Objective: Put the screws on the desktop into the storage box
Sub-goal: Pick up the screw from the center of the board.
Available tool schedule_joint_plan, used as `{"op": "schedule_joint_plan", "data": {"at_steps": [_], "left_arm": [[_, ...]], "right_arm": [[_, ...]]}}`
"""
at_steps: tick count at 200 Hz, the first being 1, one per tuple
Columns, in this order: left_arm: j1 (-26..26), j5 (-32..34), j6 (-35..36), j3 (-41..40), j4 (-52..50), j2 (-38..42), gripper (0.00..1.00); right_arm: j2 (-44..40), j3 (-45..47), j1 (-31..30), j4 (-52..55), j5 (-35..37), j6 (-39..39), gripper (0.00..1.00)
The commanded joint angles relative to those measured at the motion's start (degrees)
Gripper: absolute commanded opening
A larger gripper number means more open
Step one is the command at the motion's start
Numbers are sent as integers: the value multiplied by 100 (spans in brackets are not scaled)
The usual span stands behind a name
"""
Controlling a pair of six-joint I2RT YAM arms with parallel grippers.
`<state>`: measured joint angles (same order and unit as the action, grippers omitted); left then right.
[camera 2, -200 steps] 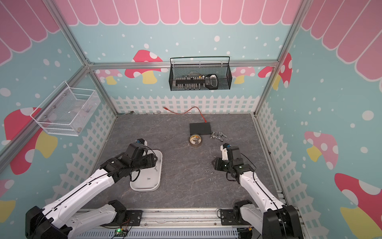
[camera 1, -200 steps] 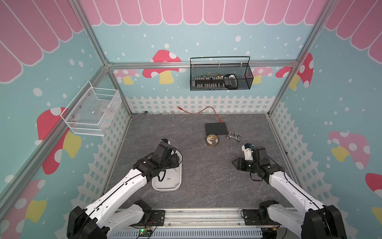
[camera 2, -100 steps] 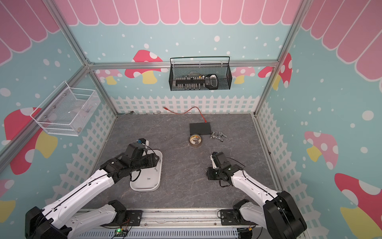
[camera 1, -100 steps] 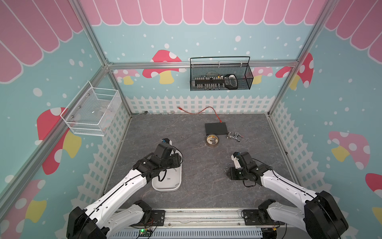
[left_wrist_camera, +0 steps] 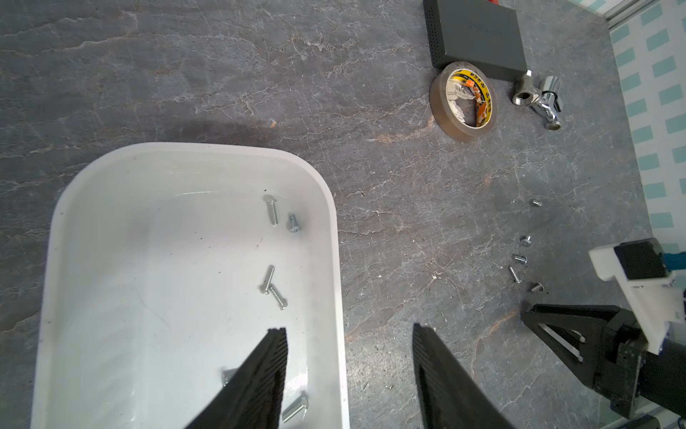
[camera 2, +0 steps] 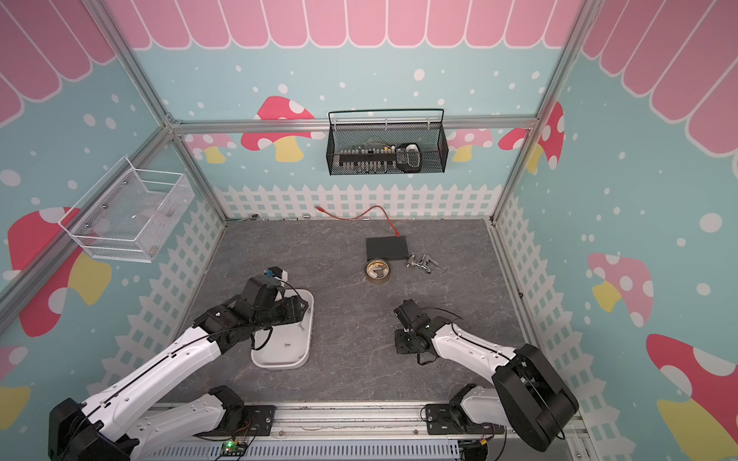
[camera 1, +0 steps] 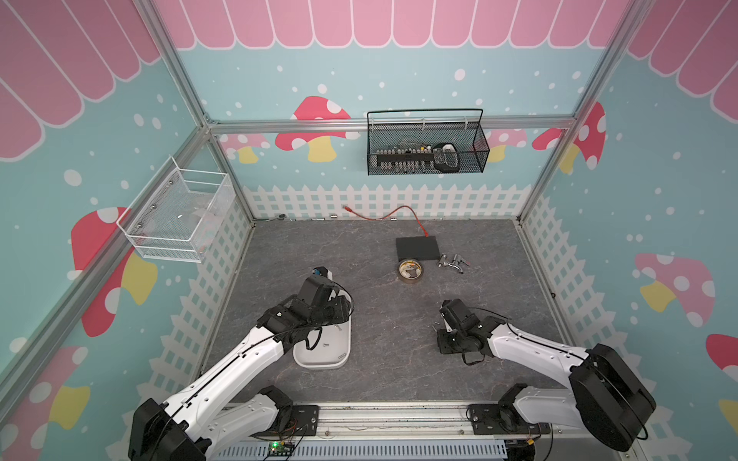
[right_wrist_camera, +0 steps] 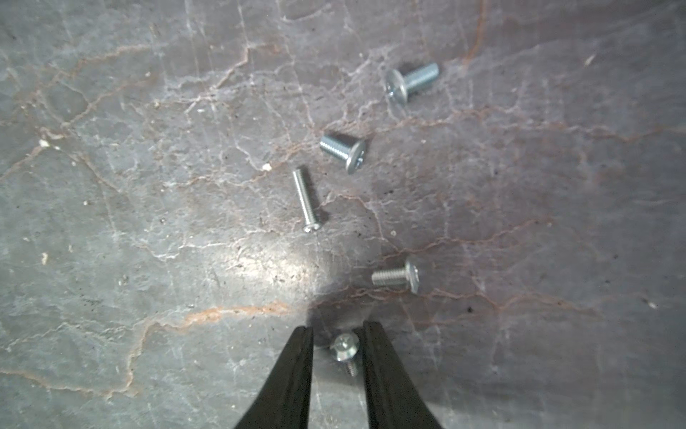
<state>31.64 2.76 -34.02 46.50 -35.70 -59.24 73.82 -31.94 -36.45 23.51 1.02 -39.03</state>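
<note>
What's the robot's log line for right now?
right gripper: open, fingers astride screw on desktop | left gripper: open, empty, above storage box rim

Twin high overviews; two close wrist views down at desktop (right_wrist_camera: 148, 185).

Six tiny silver screws (right_wrist_camera: 306, 198) lie on the grey desktop (right_wrist_camera: 148, 185). More lie inside the white storage box (left_wrist_camera: 148, 260).

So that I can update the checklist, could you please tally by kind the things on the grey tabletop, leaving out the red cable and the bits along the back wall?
Loose screws: 6
Tape roll: 1
Black box: 1
Clump of metal fittings: 1
White tray: 1
Total: 10
</note>
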Motion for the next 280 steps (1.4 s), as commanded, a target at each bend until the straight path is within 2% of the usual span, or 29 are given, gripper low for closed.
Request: {"op": "schedule_joint_plan", "data": {"at_steps": [1,76,114,147,181,280], "left_arm": [[41,-13,115,-63,72,-8,58],[91,44,96,-84,62,11,58],[105,48,97,-83,57,-2,58],[110,46,97,-84,64,-14,58],[117,39,97,-80,70,0,58],[193,75,89,-90,71,9,58]], "right_arm": [[265,-15,-114,248,320,-120,27],[502,-116,-301,313,487,-162,16],[406,-154,-302,427,411,-147,31],[313,-168,-365,626,351,-248,33],[337,-168,-472,780,443,-401,31],[551,-220,-644,892,520,-470,18]]}}
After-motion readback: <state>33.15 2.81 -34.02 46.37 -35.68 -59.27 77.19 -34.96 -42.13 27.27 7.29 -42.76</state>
